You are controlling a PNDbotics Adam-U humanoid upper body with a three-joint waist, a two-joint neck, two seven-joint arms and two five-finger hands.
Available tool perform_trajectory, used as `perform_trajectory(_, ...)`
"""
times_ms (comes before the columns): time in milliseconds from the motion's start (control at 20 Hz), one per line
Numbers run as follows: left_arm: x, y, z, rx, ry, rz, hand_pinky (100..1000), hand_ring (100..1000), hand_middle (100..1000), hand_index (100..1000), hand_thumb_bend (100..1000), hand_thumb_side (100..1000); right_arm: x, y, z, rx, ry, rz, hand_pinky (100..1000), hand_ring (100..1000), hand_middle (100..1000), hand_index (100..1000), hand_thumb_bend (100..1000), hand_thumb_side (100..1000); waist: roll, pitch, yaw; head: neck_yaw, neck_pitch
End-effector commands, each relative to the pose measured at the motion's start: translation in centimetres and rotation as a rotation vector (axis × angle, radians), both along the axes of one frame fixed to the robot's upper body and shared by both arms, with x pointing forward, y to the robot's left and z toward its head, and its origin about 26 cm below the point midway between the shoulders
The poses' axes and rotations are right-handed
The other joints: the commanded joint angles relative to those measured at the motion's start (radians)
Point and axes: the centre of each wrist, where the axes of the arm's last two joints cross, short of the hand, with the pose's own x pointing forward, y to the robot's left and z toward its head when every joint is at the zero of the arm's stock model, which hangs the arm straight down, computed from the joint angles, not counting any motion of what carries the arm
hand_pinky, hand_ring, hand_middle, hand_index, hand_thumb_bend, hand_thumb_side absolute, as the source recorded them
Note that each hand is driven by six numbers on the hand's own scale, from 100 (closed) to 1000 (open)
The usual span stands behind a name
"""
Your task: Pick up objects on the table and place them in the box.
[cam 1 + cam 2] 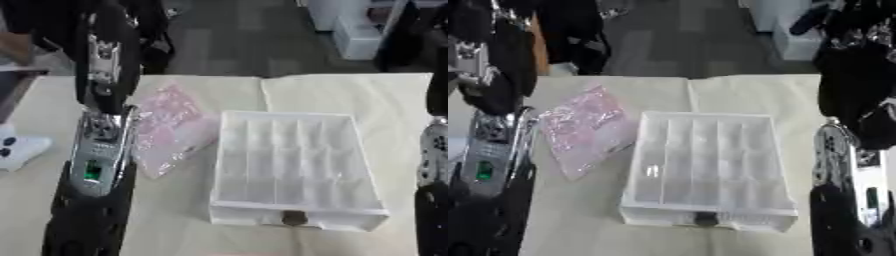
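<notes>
A pink, crinkled clear plastic bag [171, 127] lies flat on the cream-covered table, just left of the white box [254, 215]. The box is a shallow tray split into several compartments, with a small dark knob [294, 217] on its front wall. I see nothing in it. My left arm rises from the lower left beside the bag, and its dark hand [107, 75] is held above the bag's left edge. My right arm stands to the right of the box, with its dark hand [855, 85] raised above the table's right side. Neither hand touches the bag or the box.
A white object with dark buttons [17, 150] lies at the table's left edge. The cream cloth [350, 95] has bare room behind and to the right of the box. Dark floor and white furniture [354, 30] lie beyond the far edge.
</notes>
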Motion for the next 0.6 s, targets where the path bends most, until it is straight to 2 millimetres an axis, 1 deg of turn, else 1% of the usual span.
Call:
perform_trajectory(50, -0.05, -0.14, 0.64, 0.001, -0.024, -0.012, 880, 939, 964, 985, 100, 1000, -0.13, 0.02, 0.55, -0.006, -0.021, 0.009, 525, 780, 896, 800, 100, 828, 0.001, -0.006, 0.001, -0.006, -0.003)
perform_trajectory(600, -0.01, -0.09, 0.5, 0.003, -0.018, -0.016, 872, 933, 964, 982, 100, 1000, -0.17, -0.04, 0.44, -0.012, -0.016, 0.015, 523, 780, 897, 800, 100, 825, 0.002, -0.001, 0.001, 0.003, -0.003)
